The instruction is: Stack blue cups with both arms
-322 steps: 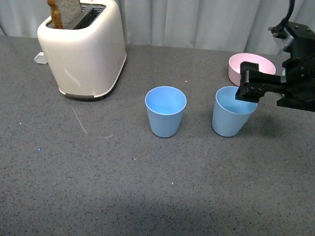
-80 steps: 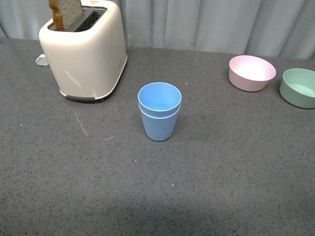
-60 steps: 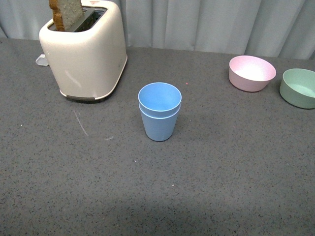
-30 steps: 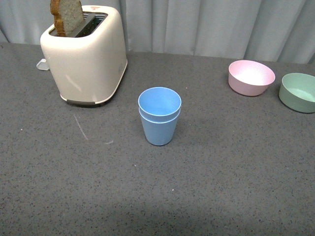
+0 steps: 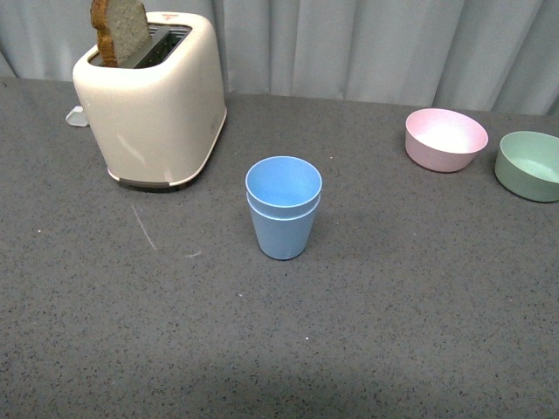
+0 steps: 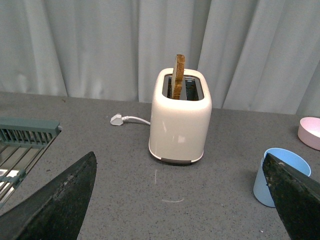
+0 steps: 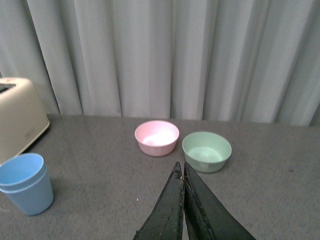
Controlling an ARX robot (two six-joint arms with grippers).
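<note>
Two blue cups stand nested as one upright stack on the grey table, the inner cup's rim sitting just above the outer cup's rim. Both are plain light-blue, matte, tapered and handleless. One cream toaster stands near the stack, on its left and further back, with one slice of bread upright in a slot and a white plug lying beside it. Two bowls sit well apart from the toaster, across the table on the far side of the stack: one pink bowl and one green bowl, just beside each other. Nothing touches the stack.

Neither arm appears in the front view. The left gripper has its fingers spread wide and empty, the toaster between them in its wrist view. The right gripper has its fingers pressed together, holding nothing.
</note>
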